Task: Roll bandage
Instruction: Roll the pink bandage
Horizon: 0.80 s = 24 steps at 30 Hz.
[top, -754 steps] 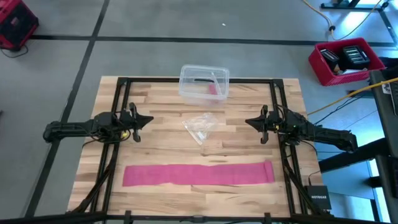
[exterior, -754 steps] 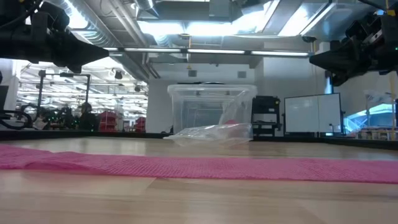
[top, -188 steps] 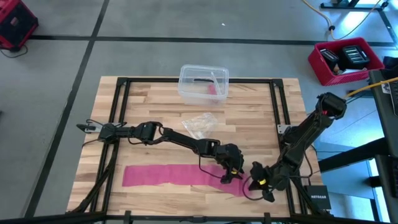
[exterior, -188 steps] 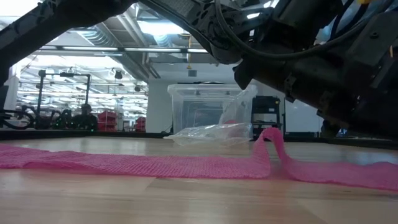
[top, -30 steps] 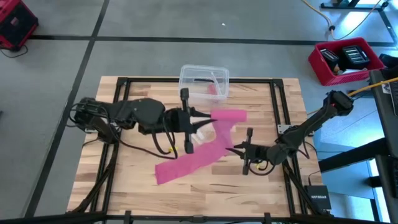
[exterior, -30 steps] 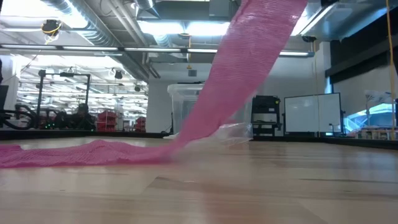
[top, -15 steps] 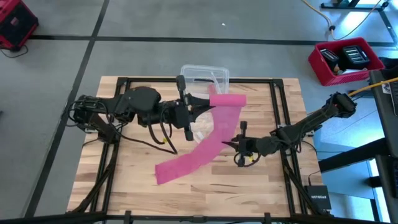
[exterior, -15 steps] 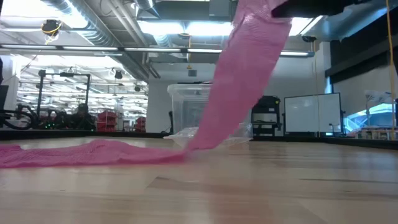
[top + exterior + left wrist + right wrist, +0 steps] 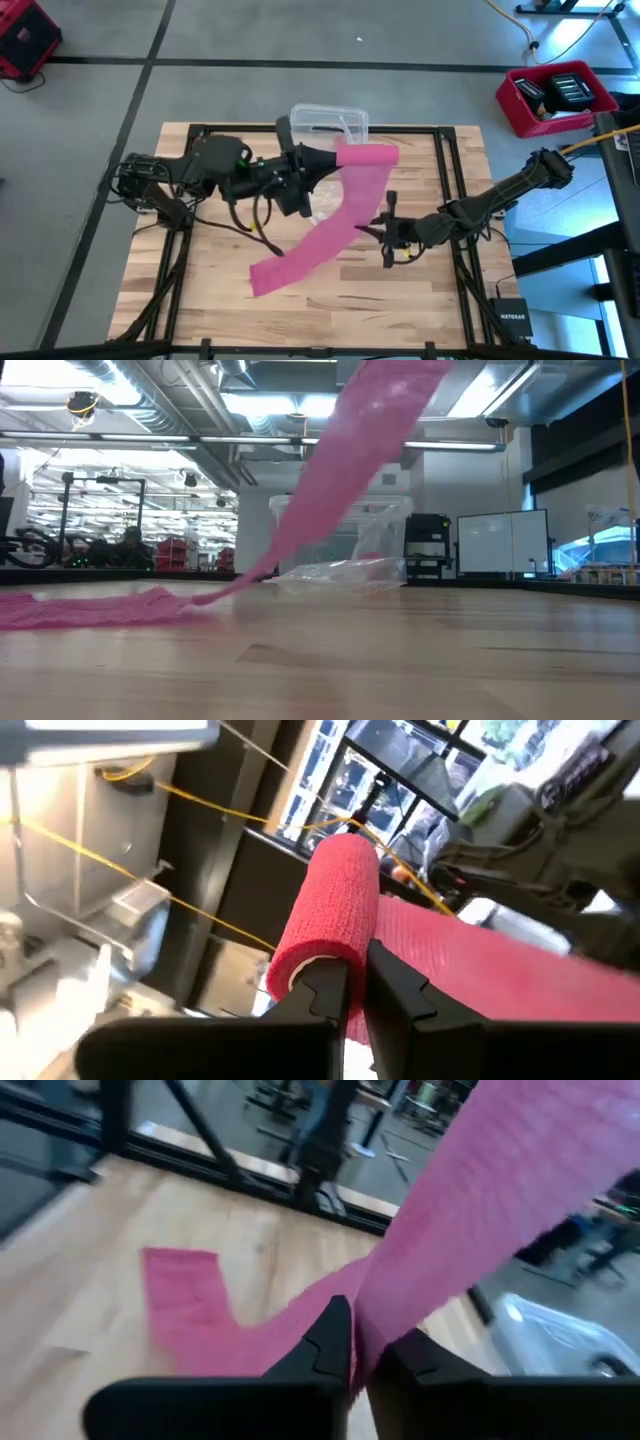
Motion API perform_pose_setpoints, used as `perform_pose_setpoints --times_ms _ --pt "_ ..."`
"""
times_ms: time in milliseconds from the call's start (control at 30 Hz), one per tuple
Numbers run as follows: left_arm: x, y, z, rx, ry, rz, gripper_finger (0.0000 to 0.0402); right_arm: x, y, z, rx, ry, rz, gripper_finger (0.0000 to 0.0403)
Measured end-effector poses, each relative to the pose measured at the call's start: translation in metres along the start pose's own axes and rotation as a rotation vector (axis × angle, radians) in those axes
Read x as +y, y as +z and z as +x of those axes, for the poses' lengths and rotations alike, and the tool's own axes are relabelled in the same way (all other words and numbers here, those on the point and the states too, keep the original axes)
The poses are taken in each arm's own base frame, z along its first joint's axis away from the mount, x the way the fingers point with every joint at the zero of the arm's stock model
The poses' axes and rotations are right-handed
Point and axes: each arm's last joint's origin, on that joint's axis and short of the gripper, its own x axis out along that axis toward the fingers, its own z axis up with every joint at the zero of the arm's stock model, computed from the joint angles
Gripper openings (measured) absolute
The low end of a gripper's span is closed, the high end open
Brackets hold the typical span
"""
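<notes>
The bandage (image 9: 345, 205) is a long pink strip of soft, stretchy, open-weave cloth, and right now it is half rolled: one end is wound into a small cylinder held up in the air near the clear plastic box (image 9: 328, 127) at the far side of the worktop (image 9: 420, 300), while the rest hangs down in a slack band to a loose tail lying flat on the wood. The left tool (image 9: 352, 982) is clamped narrow on the end of that roll, its fingers pinching at the core, as the left wrist view shows. The right tool (image 9: 355, 1348) sits lower, at the hanging band just beside its edge, fingers nearly together on either side of the cloth; it looks like a light pinch on the strip, though how firm the hold is cannot be made out. The cloth looks very light and limp, with no stiffness of its own, so it will sag, twist and fold wherever it is unsupported, and its textured surface should cling to itself instead of slipping. Judging from that, the roll is best held at its ends, and the free band by its edges close under the roll, kept gently taut so that each turn lies flat.
</notes>
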Motion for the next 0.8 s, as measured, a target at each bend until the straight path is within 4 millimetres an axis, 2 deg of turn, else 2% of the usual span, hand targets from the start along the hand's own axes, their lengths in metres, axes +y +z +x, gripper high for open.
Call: perform_pose_setpoints --times_ms 67,167,367,500,567,800 --pt "-0.003 0.0 -0.001 0.017 -0.024 -0.049 0.0013 -0.002 -0.001 0.001 0.008 -0.036 -0.035 0.0046" --pt "-0.009 -0.001 -0.001 0.039 -0.071 -0.03 0.0013 -0.007 0.001 0.003 0.002 -0.073 -0.073 0.0068" --pt "-0.028 -0.004 0.003 0.095 -0.166 -0.121 0.0013 -0.005 -0.004 0.004 0.028 -0.041 -0.11 0.0108" --pt "-0.036 -0.008 0.008 0.138 -0.19 -0.25 0.0013 -0.003 -0.009 0.004 0.042 -0.032 0.056 0.013" --pt "-0.038 -0.006 0.006 0.139 -0.196 -0.26 0.0013 0.001 -0.008 -0.002 0.045 -0.002 0.097 0.0142" --pt "-0.038 0.014 -0.003 0.045 -0.172 -0.332 0.0013 0.009 0.009 -0.016 0.026 0.019 0.165 0.0193"
